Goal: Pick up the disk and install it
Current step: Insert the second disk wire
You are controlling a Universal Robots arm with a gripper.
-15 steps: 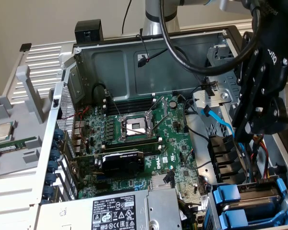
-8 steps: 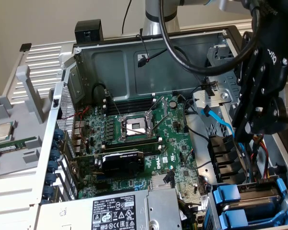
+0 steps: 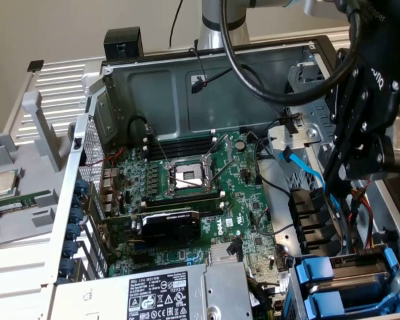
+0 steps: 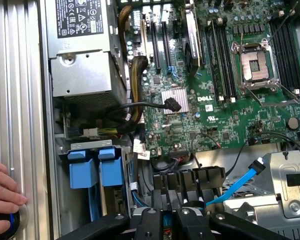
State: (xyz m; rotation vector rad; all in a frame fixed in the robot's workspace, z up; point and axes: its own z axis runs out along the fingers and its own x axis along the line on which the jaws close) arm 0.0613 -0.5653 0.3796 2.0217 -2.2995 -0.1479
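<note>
Your arm is reaching in from the exterior view's upper right, its black wrist angling downward. Your pincer is pointing down, its black linkages drawn in close together. A person's hand is resting with fingers curled.

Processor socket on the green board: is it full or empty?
Empty: the socket shows bare gold contacts, its levers raised; a square silver chip lies outside the case.

The motherboard was matt green circuit board, and beside it the power supply wore dull grey sheet metal under a black label. Next to that, the drive carriers showed smooth blue plastic; the gripper looked glossy black.
</note>
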